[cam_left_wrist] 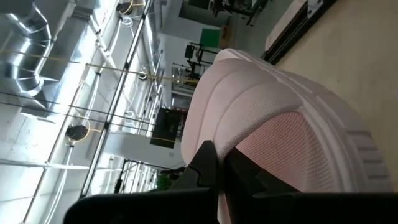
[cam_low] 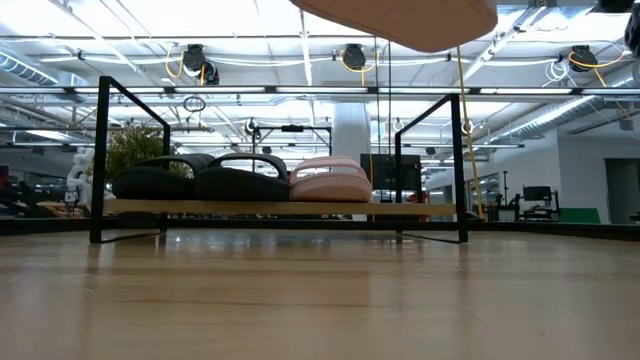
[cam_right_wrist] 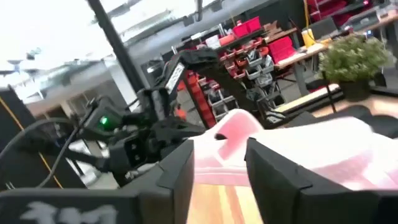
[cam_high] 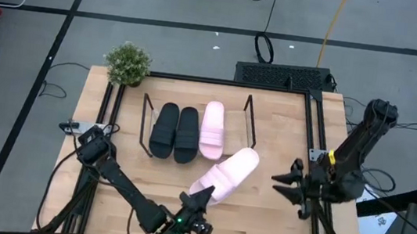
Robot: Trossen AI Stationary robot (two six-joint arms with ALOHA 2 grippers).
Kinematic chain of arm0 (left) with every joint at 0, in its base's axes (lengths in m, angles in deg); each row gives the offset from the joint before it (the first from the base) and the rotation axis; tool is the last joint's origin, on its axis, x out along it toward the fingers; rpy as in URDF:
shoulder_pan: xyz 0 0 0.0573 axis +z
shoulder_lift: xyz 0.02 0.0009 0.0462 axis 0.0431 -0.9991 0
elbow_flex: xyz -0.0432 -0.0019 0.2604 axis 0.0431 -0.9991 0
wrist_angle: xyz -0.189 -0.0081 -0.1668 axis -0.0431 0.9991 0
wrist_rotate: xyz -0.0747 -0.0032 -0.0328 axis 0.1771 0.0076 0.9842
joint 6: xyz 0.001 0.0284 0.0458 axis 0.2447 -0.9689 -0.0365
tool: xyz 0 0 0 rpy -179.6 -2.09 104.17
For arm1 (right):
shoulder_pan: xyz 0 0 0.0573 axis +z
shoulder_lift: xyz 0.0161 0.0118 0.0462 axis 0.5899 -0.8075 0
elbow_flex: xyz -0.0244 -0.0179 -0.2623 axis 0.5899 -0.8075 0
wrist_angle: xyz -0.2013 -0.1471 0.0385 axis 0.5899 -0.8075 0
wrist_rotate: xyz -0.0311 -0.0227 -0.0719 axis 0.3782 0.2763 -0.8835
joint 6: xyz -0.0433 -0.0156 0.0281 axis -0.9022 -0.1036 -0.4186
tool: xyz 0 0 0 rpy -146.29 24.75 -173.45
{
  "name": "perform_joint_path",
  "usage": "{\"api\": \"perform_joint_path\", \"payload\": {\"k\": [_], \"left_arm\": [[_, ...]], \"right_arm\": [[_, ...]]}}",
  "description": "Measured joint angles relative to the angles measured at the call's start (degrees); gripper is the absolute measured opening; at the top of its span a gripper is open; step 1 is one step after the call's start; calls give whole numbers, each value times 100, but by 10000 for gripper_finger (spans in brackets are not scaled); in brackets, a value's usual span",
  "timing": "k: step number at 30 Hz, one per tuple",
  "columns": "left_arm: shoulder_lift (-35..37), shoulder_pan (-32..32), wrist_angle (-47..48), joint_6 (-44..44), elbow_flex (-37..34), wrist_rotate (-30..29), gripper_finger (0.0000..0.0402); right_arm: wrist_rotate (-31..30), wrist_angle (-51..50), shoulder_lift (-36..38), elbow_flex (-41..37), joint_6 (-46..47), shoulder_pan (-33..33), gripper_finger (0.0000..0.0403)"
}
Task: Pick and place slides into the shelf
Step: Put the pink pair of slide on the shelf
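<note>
Two black slides (cam_high: 175, 132) and one pale pink slide (cam_high: 212, 129) lie side by side on the wooden base of the wire shelf (cam_high: 250, 110), as the low view also shows (cam_low: 280, 208). The second pink slide (cam_high: 227, 174) hangs in the air in front of the shelf, and its sole (cam_low: 400, 20) fills the top of the low view. My left gripper (cam_high: 199, 200) is shut on that slide's near end. My right gripper (cam_high: 292, 183) is moving and still opening near the table's right edge, level with the held slide. My left gripper holds the second pink slide by its near-left end (cam_high: 202, 189), pinched between the two fingers. In the left wrist view one dark finger (cam_left_wrist: 208, 165) lies on the textured footbed (cam_left_wrist: 273, 143). The slide is lifted clear of the table, its far end pointing toward the shelf's right end.
A small potted plant (cam_high: 127, 63) stands at the table's far left corner. A free place shows on the shelf to the right of the pink slide (cam_high: 235, 128). Black frame rails run along the table's left and right edges (cam_high: 319, 130).
</note>
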Motion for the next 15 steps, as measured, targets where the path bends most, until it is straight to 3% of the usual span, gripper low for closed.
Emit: {"api": "perform_joint_path", "payload": {"k": [9,15], "left_arm": [[35,144,-230,-590,-6,-3,0],[139,310,-1321,-903,-4,-14,0]], "right_arm": [[300,34,1675,-898,711,-175,238],[276,40,2206,-995,837,-202,258]]}}
